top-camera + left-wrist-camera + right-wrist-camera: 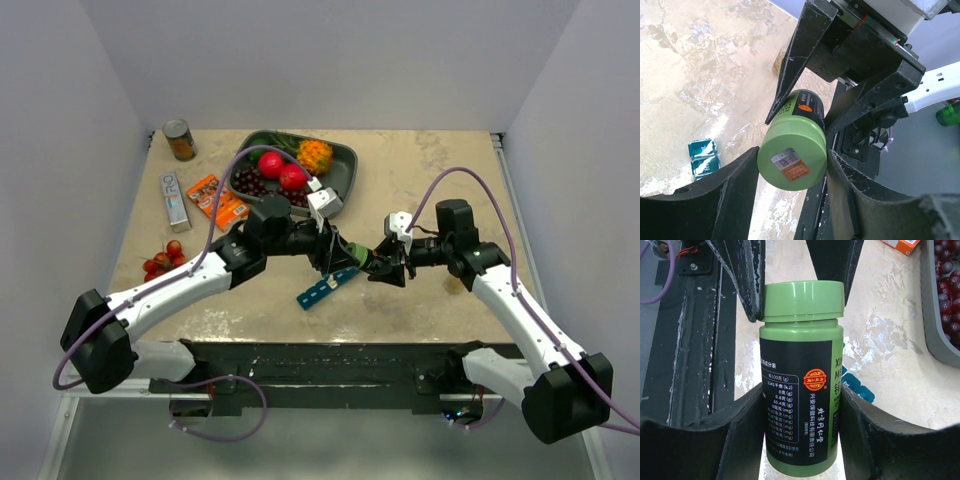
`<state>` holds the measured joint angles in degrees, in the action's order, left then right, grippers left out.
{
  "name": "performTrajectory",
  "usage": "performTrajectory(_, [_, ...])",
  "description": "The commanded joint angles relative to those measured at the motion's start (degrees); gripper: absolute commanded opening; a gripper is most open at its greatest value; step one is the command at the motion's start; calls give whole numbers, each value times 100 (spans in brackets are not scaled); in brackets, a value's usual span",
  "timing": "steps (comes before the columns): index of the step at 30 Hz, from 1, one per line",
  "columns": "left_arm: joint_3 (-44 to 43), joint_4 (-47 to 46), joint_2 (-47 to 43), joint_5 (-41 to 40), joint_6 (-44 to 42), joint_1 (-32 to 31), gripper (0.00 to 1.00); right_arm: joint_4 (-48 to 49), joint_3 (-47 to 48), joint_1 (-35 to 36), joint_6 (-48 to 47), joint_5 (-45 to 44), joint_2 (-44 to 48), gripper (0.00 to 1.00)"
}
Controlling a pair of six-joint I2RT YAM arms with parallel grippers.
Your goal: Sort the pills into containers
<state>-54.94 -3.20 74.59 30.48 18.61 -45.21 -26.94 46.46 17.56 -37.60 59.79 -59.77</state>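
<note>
A green pill bottle with a black label is held in the air between both grippers. My left gripper is shut on its green cap, which faces the left wrist camera and carries a sticker. My right gripper is shut on the bottle's body, with its fingers pressed against the label on both sides. The teal-blue pill-organizer strip lies on the table just below and left of the bottle, one lid open. It also shows in the left wrist view and the right wrist view.
A dark grey fruit tray with red fruit, dark grapes and an orange fruit stands at the back. A can, a white box, an orange packet and red berries lie at the left.
</note>
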Motion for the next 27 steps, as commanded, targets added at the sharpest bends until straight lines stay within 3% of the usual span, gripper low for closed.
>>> performTrajectory(1, [185,232,38,-675,-385,12,48,365,215,37,43,868,97,0])
performTrajectory(11, [229,311,38,-578,-376,12,59,303,215,2,-28,938,114,0])
performTrajectory(13, [229,311,47,-543,-341,21,71,295,215,2,-45,938,106,0])
performTrajectory(22, [194,127,-76,-332,-200,21,77,277,206,-7,-89,885,97,0])
performTrajectory(24, [203,101,-172,-315,-191,39,80,277,206,2,-89,877,97,0])
performTrajectory(25, [220,74,-207,-306,-191,30,87,277,206,2,-89,877,97,0])
performTrajectory(27, [238,74,-312,-288,-226,39,88,277,197,-7,-89,877,97,0])
